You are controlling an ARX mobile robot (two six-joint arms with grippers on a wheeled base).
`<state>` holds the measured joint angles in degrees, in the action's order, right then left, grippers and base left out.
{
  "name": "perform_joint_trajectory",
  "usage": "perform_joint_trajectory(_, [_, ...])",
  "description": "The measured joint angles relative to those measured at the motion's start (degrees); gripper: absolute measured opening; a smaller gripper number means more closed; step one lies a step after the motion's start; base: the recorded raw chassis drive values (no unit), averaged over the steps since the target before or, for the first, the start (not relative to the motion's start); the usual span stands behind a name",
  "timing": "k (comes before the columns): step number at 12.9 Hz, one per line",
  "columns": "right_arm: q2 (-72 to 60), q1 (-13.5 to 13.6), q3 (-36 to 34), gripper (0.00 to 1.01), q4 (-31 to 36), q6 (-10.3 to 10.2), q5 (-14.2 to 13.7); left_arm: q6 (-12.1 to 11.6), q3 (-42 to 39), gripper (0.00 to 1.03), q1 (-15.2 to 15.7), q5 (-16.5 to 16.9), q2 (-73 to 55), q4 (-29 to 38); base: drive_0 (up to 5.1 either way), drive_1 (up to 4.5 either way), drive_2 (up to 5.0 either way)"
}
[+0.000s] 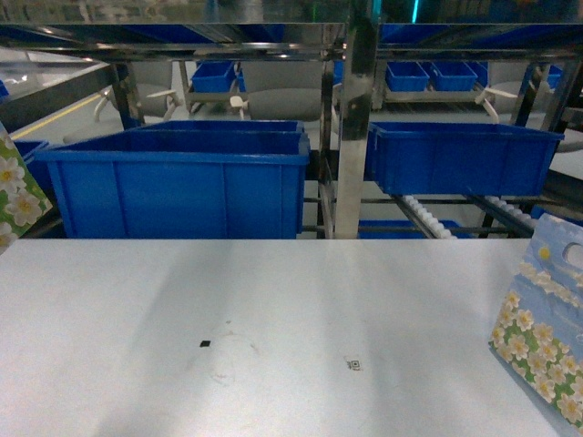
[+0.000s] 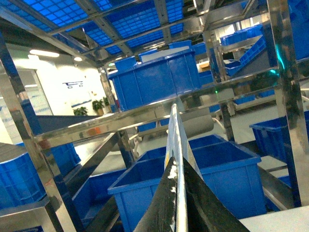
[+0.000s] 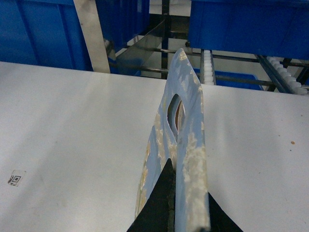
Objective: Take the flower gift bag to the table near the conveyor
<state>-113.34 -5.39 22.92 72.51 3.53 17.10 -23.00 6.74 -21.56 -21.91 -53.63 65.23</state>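
— White table (image 1: 273, 319) up front, steel rack with little rollers (image 1: 428, 217) behind it, and big blue bins (image 1: 182, 182) on the rack. See the flower bag (image 1: 542, 341)? It sits at the right edge of the table, standing a bit tilted.

— There's another flowery bag (image 1: 16, 196) way over on the left edge too. Is a bag like that heavy?

— I'd guess light. It looks like thin paper, flat and bendy, easy to crush. The top by the handle hole is the best spot to pinch.

— That's where the right gripper (image 3: 181, 205) has it. The right wrist camera shows its dark fingers closed on the bag's top edge, just under the hole.

— The head camera doesn't show any gripper at all.

— And the left gripper (image 2: 177, 193)? Its camera shows it squeezing a thin bag edge too, held up high in front of the rack.

— Only the head camera shows both bags far apart.
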Motion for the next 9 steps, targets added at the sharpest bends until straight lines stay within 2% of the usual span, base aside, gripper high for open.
perform_joint_trajectory(4, [-2.89, -2.16, -0.26, 0.02, 1.25, 0.57, 4.17, 0.0, 0.0, 0.02, 0.0, -0.04, 0.0, 0.02, 0.0, 0.0, 0.0])
perform_joint_trajectory(5, [-2.89, -2.69, -0.81, 0.02, 1.27, 0.02, 4.0, 0.0, 0.0, 0.02, 0.0, -0.04, 0.0, 0.0, 0.0, 0.0, 0.0])
perform_joint_trajectory(6, [-2.75, -4.33, -1.99, 0.05, 1.22, -1.14, 4.63, 0.0, 0.0, 0.02, 0.0, -0.02, 0.0, 0.02, 0.0, 0.0, 0.0])
perform_joint_trajectory(7, [-1.68, -5.9, -3.06, 0.18, 1.07, -2.49, 5.53, 0.0, 0.0, 0.02, 0.02, -0.04, 0.0, 0.02, 0.0, 0.0, 0.0])
perform_joint_trajectory(9, [2.95, -7.02, -4.66, 0.47, 1.25, -3.8, 5.49, 0.0, 0.0, 0.02, 0.0, -0.04, 0.0, 0.02, 0.0, 0.0, 0.0])
